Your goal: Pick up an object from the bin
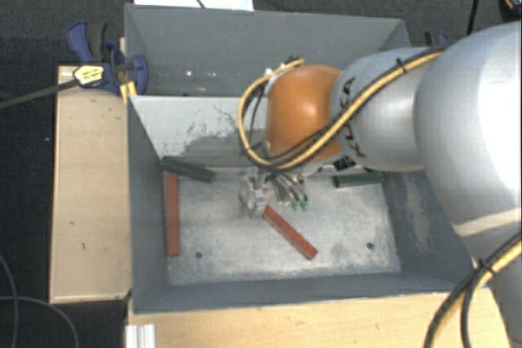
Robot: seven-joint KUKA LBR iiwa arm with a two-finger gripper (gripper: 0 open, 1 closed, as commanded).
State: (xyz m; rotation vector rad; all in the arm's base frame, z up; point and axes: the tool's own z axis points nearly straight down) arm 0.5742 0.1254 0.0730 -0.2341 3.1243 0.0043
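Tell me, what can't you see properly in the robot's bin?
1. Camera view: the dark bar at the right is partly covered by the arm.
2. Camera view: the slanted red stick has its upper end at the gripper; touching or not is unclear.
3. Camera view: green bits beside the gripper are too small to name.

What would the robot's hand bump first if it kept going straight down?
Most likely the top end of the slanted red stick, lying just under the hand. Height is hard to judge, so it might touch the bin floor beside it instead.
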